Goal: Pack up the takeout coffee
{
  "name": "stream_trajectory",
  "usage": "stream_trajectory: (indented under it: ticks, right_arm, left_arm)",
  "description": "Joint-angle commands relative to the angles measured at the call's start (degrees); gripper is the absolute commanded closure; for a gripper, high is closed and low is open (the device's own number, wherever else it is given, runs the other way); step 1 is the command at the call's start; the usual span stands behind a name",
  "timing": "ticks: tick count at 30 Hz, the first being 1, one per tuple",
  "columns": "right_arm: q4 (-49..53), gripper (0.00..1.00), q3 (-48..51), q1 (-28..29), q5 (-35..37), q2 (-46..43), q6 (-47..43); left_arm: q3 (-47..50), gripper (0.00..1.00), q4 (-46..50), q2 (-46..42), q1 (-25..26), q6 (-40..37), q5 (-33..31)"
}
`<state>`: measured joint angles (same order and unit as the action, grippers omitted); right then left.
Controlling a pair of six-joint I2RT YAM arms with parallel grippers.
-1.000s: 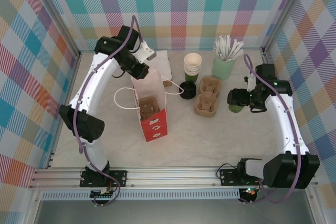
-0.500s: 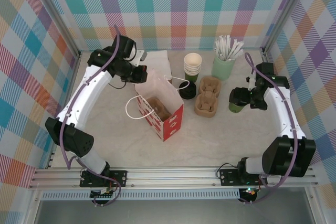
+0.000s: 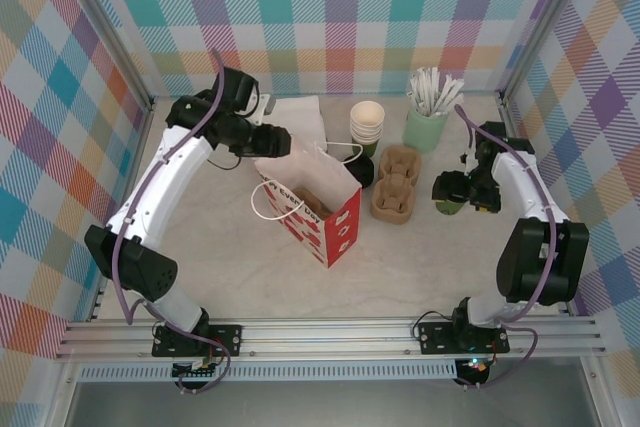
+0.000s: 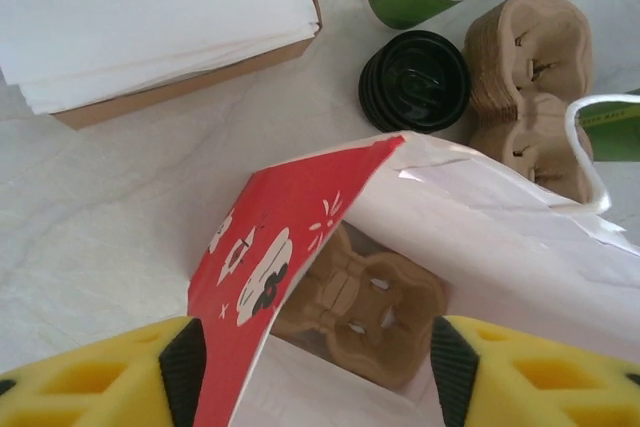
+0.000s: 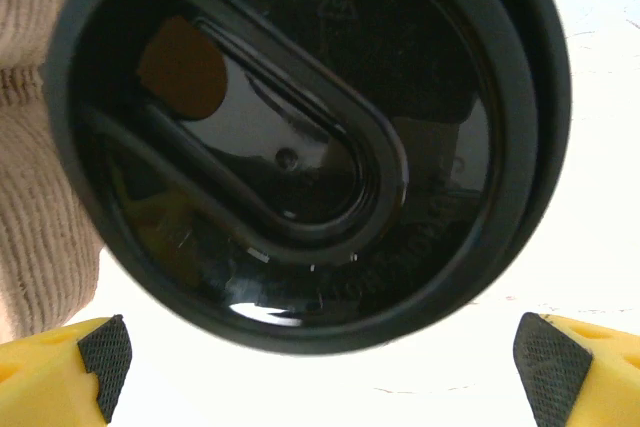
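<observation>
The takeout coffee stands at the right of the table, a dark green cup whose black lid looms large in the right wrist view. My right gripper hovers just over it, open, its yellow fingers spread wider than the lid. A red and white paper bag stands open mid-table with a cardboard cup carrier inside. My left gripper is open at the bag's back rim, and the red wall runs loose between its fingers.
Behind the bag lie a box of white napkins, a stack of black lids and a stack of lidless green cups. Spare cardboard carriers sit between bag and coffee. A mint holder of white sticks stands at the back right.
My left gripper has opened and let go of the bag's rim after swinging the bag rightward toward the lids. My right gripper has come down above the cup.
</observation>
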<state>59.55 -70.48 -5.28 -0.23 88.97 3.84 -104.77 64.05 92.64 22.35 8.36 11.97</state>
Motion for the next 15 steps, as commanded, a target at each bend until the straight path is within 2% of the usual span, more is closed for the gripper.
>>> stream_trajectory:
  ticks: [1,8,15]
  right_arm:
    - [-0.49,0.00,-2.68,-0.26,0.27,2.17,-0.14]
    - [0.08,0.00,-6.29,-0.17,0.64,7.51,-1.59]
    - [0.21,0.00,-9.82,-0.18,1.73,11.41,-2.34]
  left_arm:
    - [1.87,0.30,-1.36,-5.88,-0.37,0.31,-1.17]
    - [10.53,0.20,-4.69,-15.25,-0.56,2.17,-2.98]
    - [15.46,0.17,-4.46,-21.02,-0.64,2.64,-4.55]
